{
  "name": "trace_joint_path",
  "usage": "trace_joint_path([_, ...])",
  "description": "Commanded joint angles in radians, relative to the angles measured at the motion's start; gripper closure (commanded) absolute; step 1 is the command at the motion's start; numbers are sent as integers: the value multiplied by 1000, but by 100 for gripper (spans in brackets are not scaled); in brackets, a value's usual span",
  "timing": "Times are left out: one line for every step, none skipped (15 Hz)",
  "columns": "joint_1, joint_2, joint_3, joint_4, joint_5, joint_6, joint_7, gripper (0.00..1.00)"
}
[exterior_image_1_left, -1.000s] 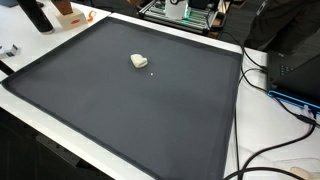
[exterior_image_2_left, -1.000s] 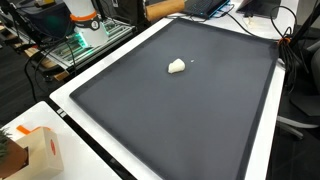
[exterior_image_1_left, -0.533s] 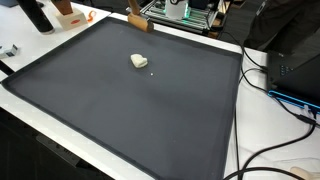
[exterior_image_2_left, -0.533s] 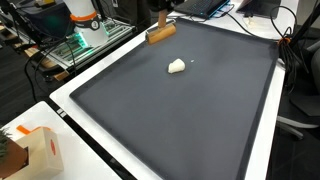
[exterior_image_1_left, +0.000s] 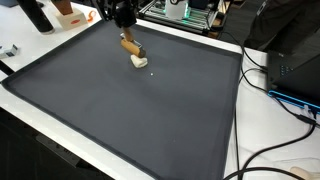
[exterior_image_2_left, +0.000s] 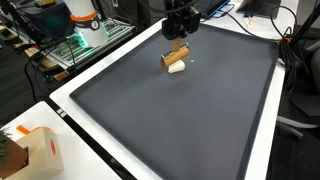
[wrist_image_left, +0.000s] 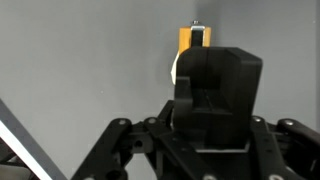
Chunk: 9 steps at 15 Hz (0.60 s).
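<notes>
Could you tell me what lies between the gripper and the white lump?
A wooden roller, held by the gripper, hangs close above the lump; both exterior views show it.

Two exterior cameras stand off the table (exterior_image_1_left: 250, 120), raised and angled down on the dark mat (exterior_image_1_left: 150, 110) from different sides, at middling range. Both take in most of the mat, with the hand (exterior_image_1_left: 125, 32) gripping a wooden roller (exterior_image_1_left: 130, 46) near its far edge. The wrist camera looks down past the hand's housing, close to the mat.
</notes>
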Motion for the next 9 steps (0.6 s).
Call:
trace_joint_path([-15, 13, 11, -26, -33, 98, 39, 77])
trace_joint_path([-16, 18, 11, -30, -40, 118, 46, 77])
trace_joint_path([-17, 24, 12, -34, -46, 140, 56, 77])
trace_joint_path([-17, 30, 12, -37, -52, 155, 64, 77])
trace_joint_path([-18, 35, 14, -41, -53, 172, 65, 77])
trace_joint_path([-19, 40, 14, -43, -54, 183, 72, 77])
trace_joint_path([-20, 45, 17, -47, -48, 186, 67, 77])
trace_joint_path([-20, 48, 19, -51, -47, 193, 69, 77])
trace_joint_path([-21, 52, 22, -53, -43, 188, 65, 77])
